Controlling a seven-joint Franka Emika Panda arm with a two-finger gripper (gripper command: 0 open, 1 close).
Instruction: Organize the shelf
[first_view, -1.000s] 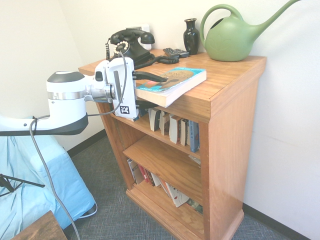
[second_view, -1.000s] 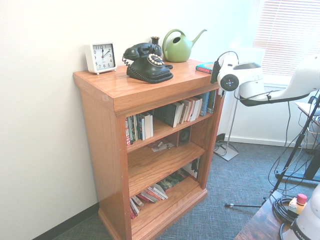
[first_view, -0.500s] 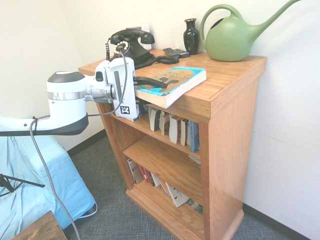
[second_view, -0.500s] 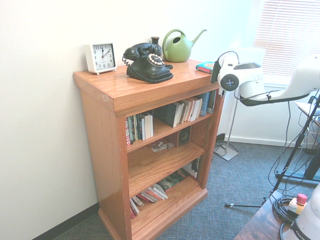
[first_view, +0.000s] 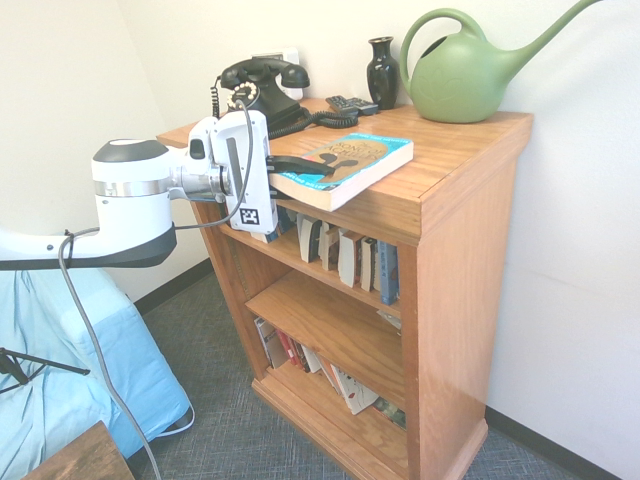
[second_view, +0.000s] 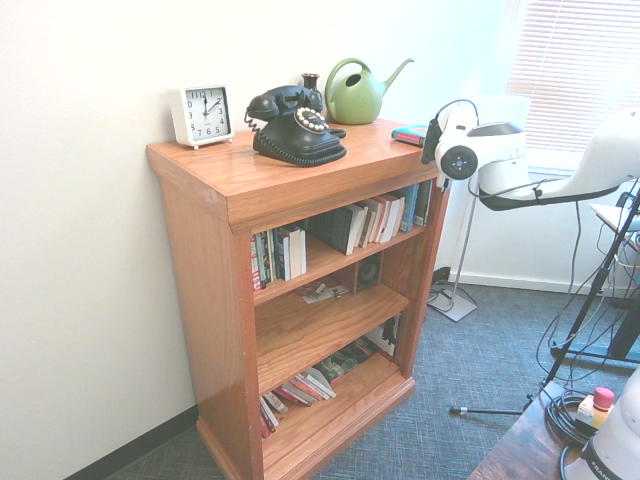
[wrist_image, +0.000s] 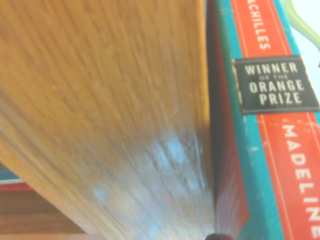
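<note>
The shelf (first_view: 455, 230) is an orange-brown wooden bookcase against the wall, also seen in the second exterior view (second_view: 215, 185). A teal-covered paperback book (first_view: 350, 160) lies on its top and sticks out over the front edge. My gripper (first_view: 310, 168) reaches in level from the left and is shut on the book's overhanging end, with one dark finger on the cover. In the second exterior view the book (second_view: 409, 133) shows just beyond the gripper (second_view: 432, 140). The wrist view shows the book's red and teal spine (wrist_image: 270, 125) close beside the shelf wood (wrist_image: 100, 125).
On the shelf top stand a black rotary telephone (first_view: 262, 90), a black vase (first_view: 382, 70), a green watering can (first_view: 465, 75) and a white clock (second_view: 201, 113). Rows of books (first_view: 345, 255) fill the upper inner shelf; more lie at the bottom (first_view: 300, 360). A blue-covered object (first_view: 70, 370) sits beside the arm.
The fingers have closed onto the book's overhanging end. That end now sits a little higher and the book lies more level than a second ago.
</note>
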